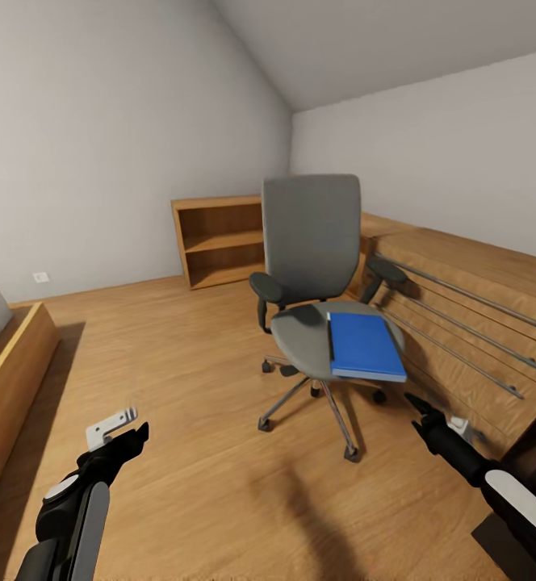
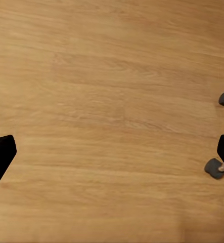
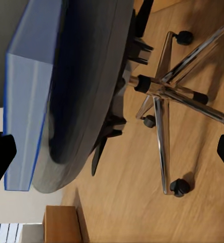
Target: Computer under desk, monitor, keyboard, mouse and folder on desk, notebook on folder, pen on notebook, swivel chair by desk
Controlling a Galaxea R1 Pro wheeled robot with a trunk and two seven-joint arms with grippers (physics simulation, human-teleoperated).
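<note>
The swivel chair (image 1: 312, 242), with grey seat and back and a chrome star base, stands mid-room. A blue folder (image 1: 366, 345) lies flat on the right part of its seat. My right gripper (image 1: 420, 406) hangs low to the right of the chair, just below the seat's front corner, open and empty. The right wrist view looks from the side at the folder (image 3: 28, 101), the seat's underside (image 3: 86, 86) and the chrome base (image 3: 162, 101), with the right gripper (image 3: 112, 157) spread wide. My left gripper (image 1: 127, 433) is low at the left over bare floor, and the left gripper (image 2: 112, 157) is open.
A light wooden dresser (image 1: 478, 323) with long bar handles runs along the right wall, close behind the chair. An open wooden bookshelf (image 1: 219, 240) stands at the back wall. A wooden bed frame (image 1: 10, 363) is at the left. Two casters (image 2: 214, 168) show near my left gripper.
</note>
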